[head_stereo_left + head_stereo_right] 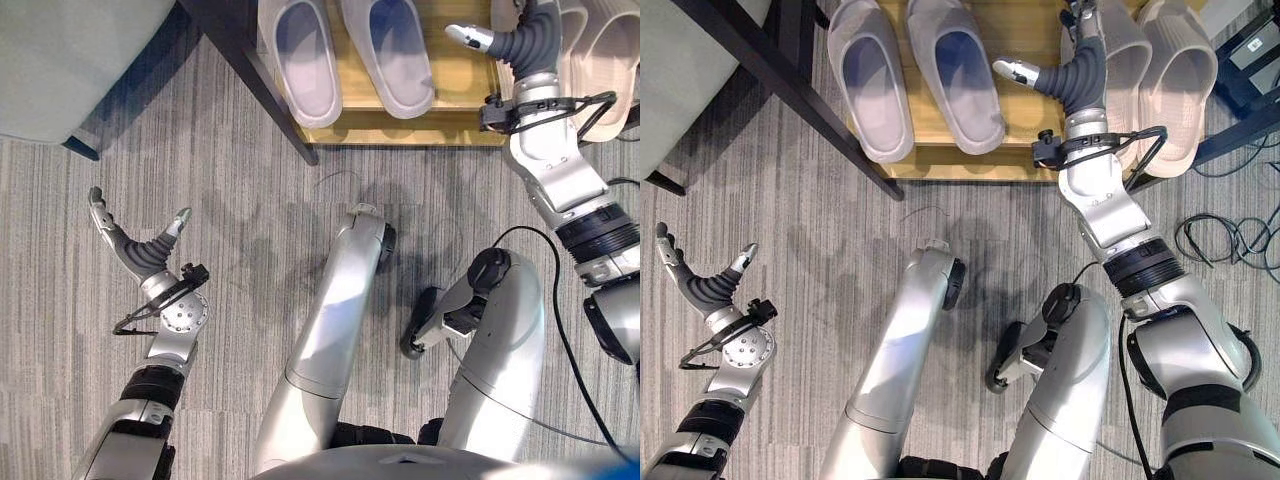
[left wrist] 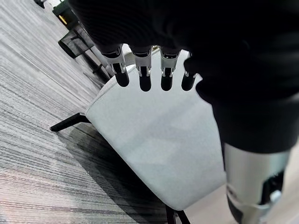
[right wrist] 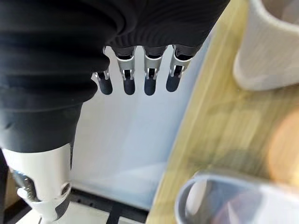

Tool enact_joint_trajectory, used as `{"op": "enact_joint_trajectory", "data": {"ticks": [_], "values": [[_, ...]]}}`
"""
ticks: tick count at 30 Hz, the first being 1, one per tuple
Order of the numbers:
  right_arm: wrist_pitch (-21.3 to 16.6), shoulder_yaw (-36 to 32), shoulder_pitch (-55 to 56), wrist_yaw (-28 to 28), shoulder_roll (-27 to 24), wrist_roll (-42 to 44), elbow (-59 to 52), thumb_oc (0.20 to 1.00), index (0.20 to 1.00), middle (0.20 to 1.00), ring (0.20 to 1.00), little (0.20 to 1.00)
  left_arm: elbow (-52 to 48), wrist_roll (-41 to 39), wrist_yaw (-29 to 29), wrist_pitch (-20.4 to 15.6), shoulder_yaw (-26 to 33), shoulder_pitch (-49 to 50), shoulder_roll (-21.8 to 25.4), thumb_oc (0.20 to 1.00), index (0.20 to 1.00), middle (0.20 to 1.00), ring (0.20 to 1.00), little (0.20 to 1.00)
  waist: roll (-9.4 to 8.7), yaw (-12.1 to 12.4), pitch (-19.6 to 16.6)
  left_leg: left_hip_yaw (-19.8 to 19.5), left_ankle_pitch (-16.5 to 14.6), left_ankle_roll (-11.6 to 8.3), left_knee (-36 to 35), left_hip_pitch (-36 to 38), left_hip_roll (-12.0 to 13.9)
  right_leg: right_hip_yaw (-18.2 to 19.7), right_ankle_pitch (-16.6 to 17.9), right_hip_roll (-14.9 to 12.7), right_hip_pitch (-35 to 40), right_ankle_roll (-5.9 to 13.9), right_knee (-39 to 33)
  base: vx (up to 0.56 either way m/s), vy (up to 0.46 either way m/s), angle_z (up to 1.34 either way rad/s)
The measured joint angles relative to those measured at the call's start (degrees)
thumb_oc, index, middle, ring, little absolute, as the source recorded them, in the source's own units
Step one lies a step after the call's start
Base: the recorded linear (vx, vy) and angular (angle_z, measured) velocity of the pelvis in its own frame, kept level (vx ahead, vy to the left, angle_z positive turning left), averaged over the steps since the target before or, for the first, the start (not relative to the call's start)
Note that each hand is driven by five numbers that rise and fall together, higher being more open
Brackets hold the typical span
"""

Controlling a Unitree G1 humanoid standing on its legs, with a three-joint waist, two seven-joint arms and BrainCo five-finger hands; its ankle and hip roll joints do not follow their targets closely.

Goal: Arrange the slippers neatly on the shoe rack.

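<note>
Where the carpet meets the furniture: a low wooden shoe rack stands at the far edge of the floor, its light wood shelf carried on a dark frame.
Floor: grey carpet with fine streaks running lengthwise, laid in square tiles.
Grey slippers: a pair of pale grey slippers lies side by side on the rack's left part, toes pointing away from the robot, the two just beside each other and roughly parallel.
Beige slippers: a second pair of beige slippers lies on the rack's right part, toes also away from the robot, partly hidden behind the right arm.
Right hand: the right hand is stretched over the shelf between the two pairs, thumb pointing towards the grey pair; the right wrist view shows its fingers relaxed and apart, holding nothing, above the bare wood, with a beige slipper on one side and the rim of a grey one on the other.
Left hand: the left hand hangs over the carpet well apart from the rack, fingers and thumb spread, empty.
Chair: a pale grey upholstered seat on dark legs stands left of the rack.
Cables: black cables lie coiled on the carpet at the right.
</note>
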Motion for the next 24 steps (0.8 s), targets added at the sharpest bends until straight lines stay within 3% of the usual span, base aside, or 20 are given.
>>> {"op": "enact_joint_trajectory", "data": {"ticks": [11, 15, 24], "values": [[0.0, -0.2, 8.0, 1.2, 0.9, -0.1, -2.0, 1.0, 1.0, 1.0, 1.0, 1.0, -2.3, 0.1, 0.3, 0.1, 0.1, 1.7, -0.2, 1.0, 1.0, 1.0, 1.0, 1.0, -0.12, 0.6, 0.1, -0.1, 0.0, -0.04, 0.2, 0.0, 0.0, 0.0, 0.0, 0.3, 0.1, 0.0, -0.1, 0.0, 0.0, 0.0], [0.0, -0.4, 9.1, 2.2, 3.1, -0.1, -1.3, 1.0, 1.0, 1.0, 1.0, 1.0, -2.3, 0.0, 0.2, 0.8, 0.1, 0.3, -0.1, 1.0, 1.0, 1.0, 1.0, 1.0, -0.61, -0.4, 0.0, -0.1, 0.0, 0.0, -0.3, 0.0, 0.1, -0.1, 0.0, 0.3, 0.1, -0.01, -0.7, -0.01, -0.005, 0.01], [-0.1, -0.2, 9.2, 3.9, 7.3, 0.5, 3.2, 1.0, 1.0, 1.0, 1.0, 1.0, -2.0, 0.1, 0.2, 0.8, 0.0, -2.7, -0.1, 1.0, 1.0, 1.0, 1.0, 1.0, -1.06, -0.4, 0.0, -0.4, -0.2, -0.06, -0.6, 0.3, 0.0, -0.4, 0.0, 0.6, 0.5, -0.01, -1.4, 0.0, -0.004, 0.0]]}}
